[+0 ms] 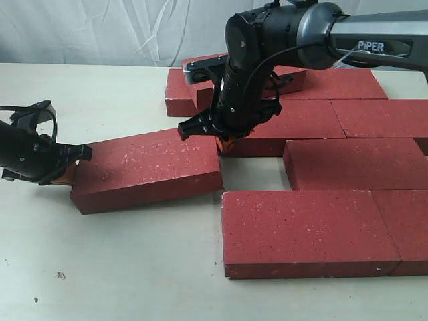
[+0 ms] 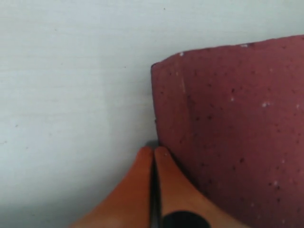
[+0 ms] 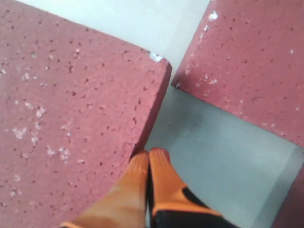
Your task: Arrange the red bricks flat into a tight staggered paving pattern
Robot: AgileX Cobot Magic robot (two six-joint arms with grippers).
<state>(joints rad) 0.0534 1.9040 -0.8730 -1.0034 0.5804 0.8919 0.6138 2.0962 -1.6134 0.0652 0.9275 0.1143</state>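
Note:
One loose red brick [image 1: 147, 170] lies flat and skewed on the table, left of the laid group of red bricks [image 1: 348, 164]. My left gripper [image 1: 67, 172] is shut, its orange fingertips [image 2: 153, 154] against the brick's left end [image 2: 228, 133]. My right gripper [image 1: 226, 140] is also shut, its tips [image 3: 151, 156] touching the same brick's right end [image 3: 71, 118], beside a gap of bare table. Nothing is held by either. Another brick [image 3: 251, 61] of the laid group borders that gap.
Several bricks sit in staggered rows at the right, including a large front one [image 1: 301, 231] and back ones [image 1: 194, 90]. A white curtain [image 1: 100, 30] hangs behind the pale table [image 1: 114, 267]. The right arm [image 1: 361, 40] crosses above the back rows.

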